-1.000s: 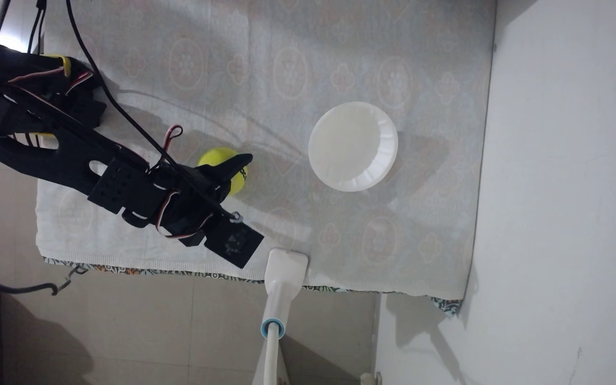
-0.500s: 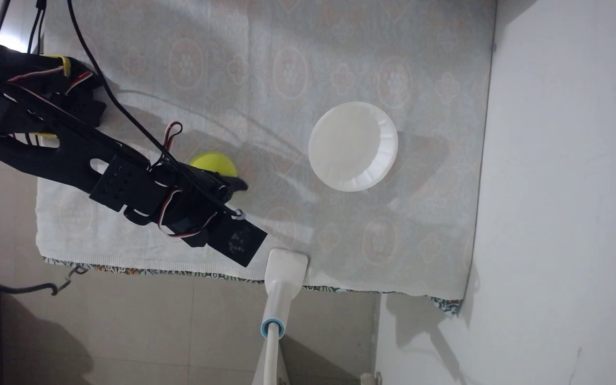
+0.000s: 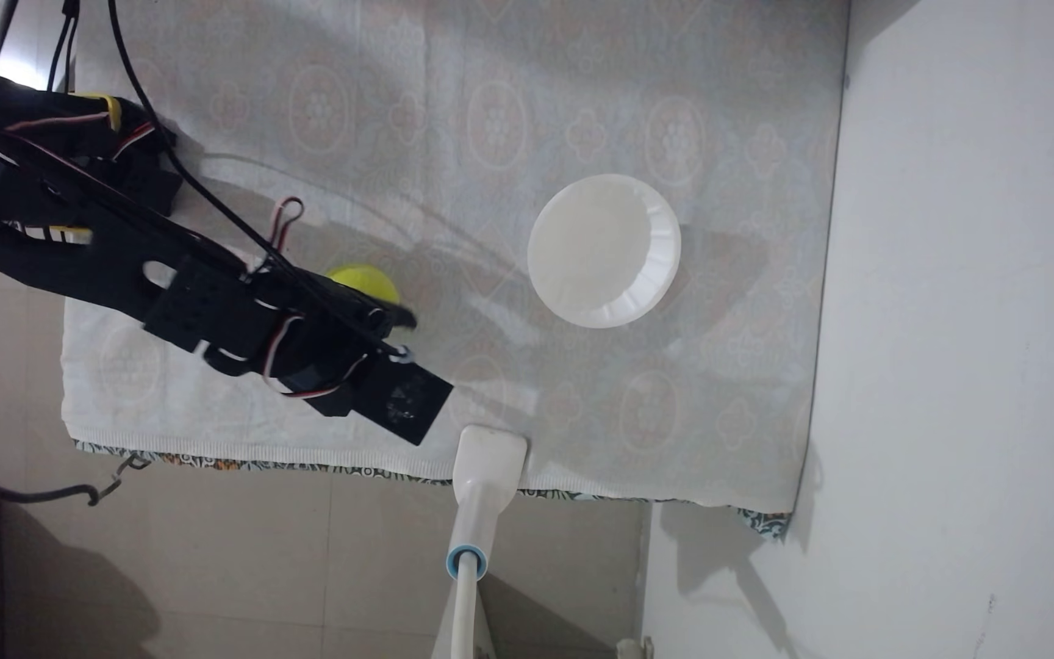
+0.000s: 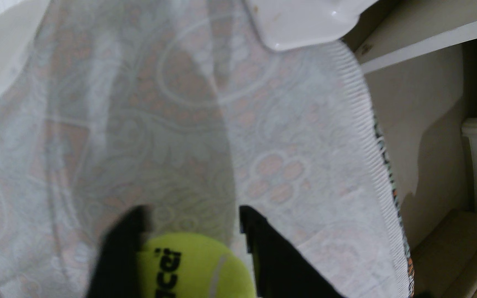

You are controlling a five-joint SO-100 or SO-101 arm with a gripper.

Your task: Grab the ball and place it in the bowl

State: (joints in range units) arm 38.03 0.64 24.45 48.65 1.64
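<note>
We had the gripper (image 4: 193, 217) closed around the ball (image 4: 194, 266), one finger (image 4: 119, 243) pressed to its side and the other tight against the far edge, over the patterned cloth (image 3: 575, 405). The bowl (image 3: 603, 250) sat well apart to the right in the fixed view. We judged the carry needed a steady lift clear of the rim before letting go. The arm hid most of the ball from above, and blur left us unsure whether it hung or rested.
</note>
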